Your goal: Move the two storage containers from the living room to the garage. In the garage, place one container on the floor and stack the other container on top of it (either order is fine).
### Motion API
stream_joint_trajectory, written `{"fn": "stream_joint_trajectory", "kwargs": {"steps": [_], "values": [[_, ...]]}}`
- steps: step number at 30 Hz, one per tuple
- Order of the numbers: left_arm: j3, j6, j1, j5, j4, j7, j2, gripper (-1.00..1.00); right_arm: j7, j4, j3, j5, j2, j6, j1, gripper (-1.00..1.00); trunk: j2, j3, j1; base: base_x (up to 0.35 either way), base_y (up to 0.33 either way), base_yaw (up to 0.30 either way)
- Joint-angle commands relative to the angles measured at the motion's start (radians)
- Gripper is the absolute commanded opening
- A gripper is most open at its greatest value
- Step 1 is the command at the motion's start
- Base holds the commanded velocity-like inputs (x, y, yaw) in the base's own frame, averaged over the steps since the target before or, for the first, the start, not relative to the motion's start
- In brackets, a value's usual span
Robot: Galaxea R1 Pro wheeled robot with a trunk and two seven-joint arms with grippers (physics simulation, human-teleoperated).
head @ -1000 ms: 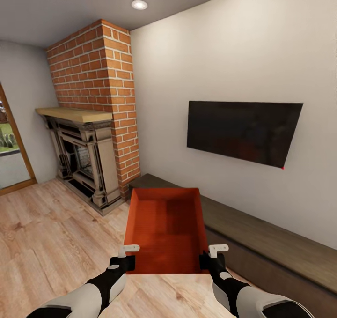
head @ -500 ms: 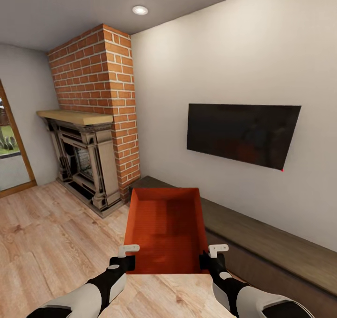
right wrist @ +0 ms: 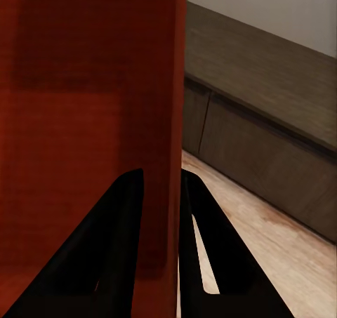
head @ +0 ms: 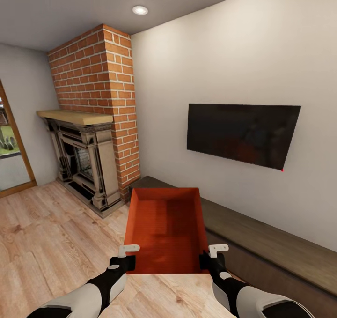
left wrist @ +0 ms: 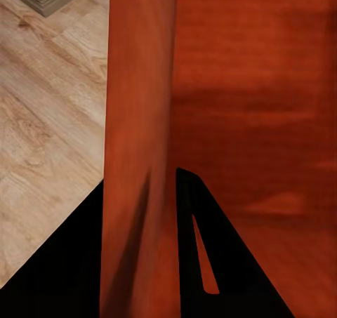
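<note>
Storage container carried in both pincers, living room

The orange-red storage container (head: 165,231) hangs above the wood plank floor (head: 51,233), near the low dark bench (head: 262,236) under the wall television (head: 242,132). The left pincer (head: 125,258) pinches its left wall and the right pincer (head: 214,258) its right wall, a finger (left wrist: 200,255) on each side. A brick fireplace (head: 91,121) stands ahead left.

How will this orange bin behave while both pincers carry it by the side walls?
The storage container is probably light, being empty with thin walls. Each wall is pinched between fingers, by the left pincer and the right pincer, so it may flex slightly. Held only near its close end, it could sag forward.
</note>
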Motion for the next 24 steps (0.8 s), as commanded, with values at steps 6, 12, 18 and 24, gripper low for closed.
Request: {"fn": "stream_joint_trajectory", "kwargs": {"steps": [6, 12, 18, 24], "values": [[0.002, -0.003, 0.001, 0.006, 0.001, 0.008, 0.001, -1.0, -0.003, 0.003, 0.001, -0.009, 0.007, -0.006, -0.001, -1.0, -0.001, 0.0, 0.0, 0.0, 0.0, 0.0], [0.002, -0.003, 0.001, 0.006, 0.001, 0.007, 0.002, -1.0, -0.004, 0.003, 0.002, -0.008, 0.005, -0.006, -0.002, -1.0, -0.001, 0.0, 0.0, 0.0, 0.0, 0.0], [0.002, -0.003, 0.001, 0.006, 0.001, 0.007, 0.002, -1.0, -0.007, 0.003, -0.004, -0.004, 0.004, -0.007, -0.002, -1.0, -0.001, 0.0, 0.0, 0.0, 0.0, 0.015], [0.002, -0.003, 0.001, 0.006, 0.0, 0.005, 0.003, -1.0, -0.007, 0.003, -0.004, 0.001, 0.004, -0.007, -0.002, -1.0, -0.001, 0.0, 0.0, 0.0, 0.0, 0.242]]}}
